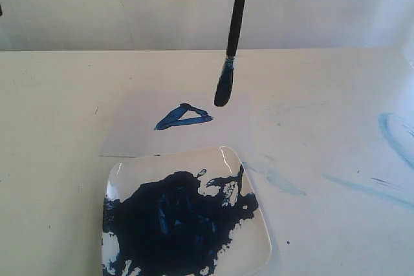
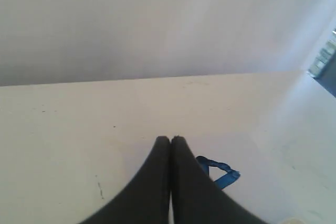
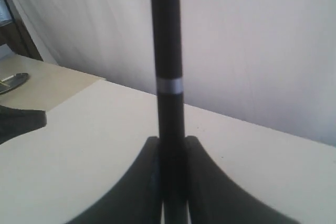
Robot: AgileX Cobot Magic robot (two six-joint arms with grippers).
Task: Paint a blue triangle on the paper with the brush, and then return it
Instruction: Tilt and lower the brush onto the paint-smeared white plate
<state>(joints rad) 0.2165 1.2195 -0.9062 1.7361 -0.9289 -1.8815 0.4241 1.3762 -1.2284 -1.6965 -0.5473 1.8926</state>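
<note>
The brush [image 1: 234, 24] hangs nearly upright over the table, its blue-stained bristles [image 1: 224, 88] in the air just right of and above the blue triangle [image 1: 183, 117]. That triangle is a small dark-blue outline on the pale paper [image 1: 139, 127]. My right gripper [image 3: 172, 140] is shut on the brush's black handle [image 3: 167, 51], below a silver band. My left gripper [image 2: 170, 139] is shut with nothing in it, high over the table, and the blue triangle [image 2: 220, 174] shows just beyond its fingers. Neither gripper shows in the exterior view.
A glossy white square plate [image 1: 194, 158] lies in front of the paper, holding a big dark-blue paint puddle [image 1: 181, 224]. Pale blue smears [image 1: 284, 182] mark the table to the right, with more [image 1: 394, 134] near the right edge. A wall backs the table.
</note>
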